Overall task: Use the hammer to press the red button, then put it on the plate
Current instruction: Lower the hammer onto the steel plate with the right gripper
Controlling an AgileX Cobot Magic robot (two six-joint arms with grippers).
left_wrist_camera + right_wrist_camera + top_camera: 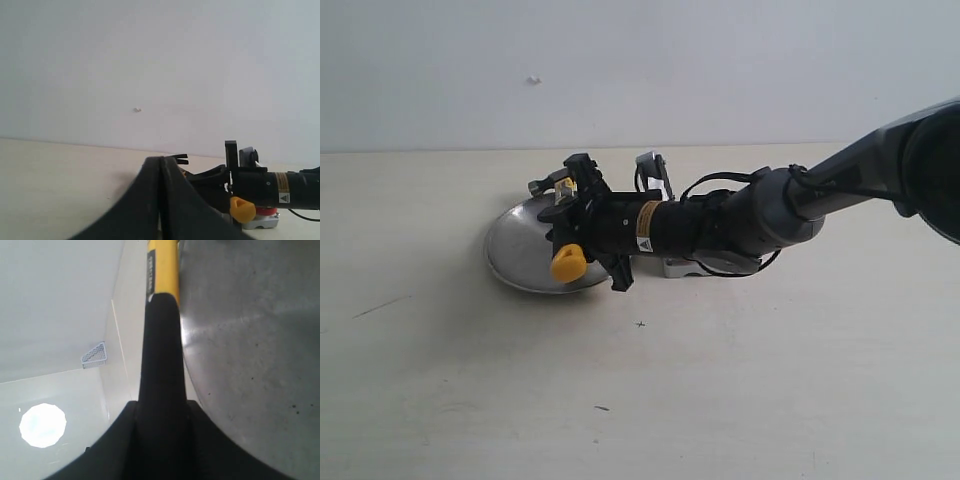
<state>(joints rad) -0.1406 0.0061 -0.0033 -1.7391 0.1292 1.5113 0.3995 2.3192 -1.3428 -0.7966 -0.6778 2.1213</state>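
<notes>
My right gripper (572, 215) reaches in from the right and is shut on the hammer's black handle (160, 355). The hammer (568, 263) hangs over the right side of the silver plate (515, 255). Its yellow looped end points toward the front and its dark steel head (542, 185) toward the back. In the right wrist view the yellow neck (163, 270) runs past the plate (250, 340). The red button (265, 211) peeks out on its grey base (678, 267) behind the right arm. My left gripper (161, 160) is shut on nothing and is out of the exterior view.
The right arm (770, 210) with its cables stretches across the beige table (720, 400) and covers the button. A white wall (640, 60) stands behind the table.
</notes>
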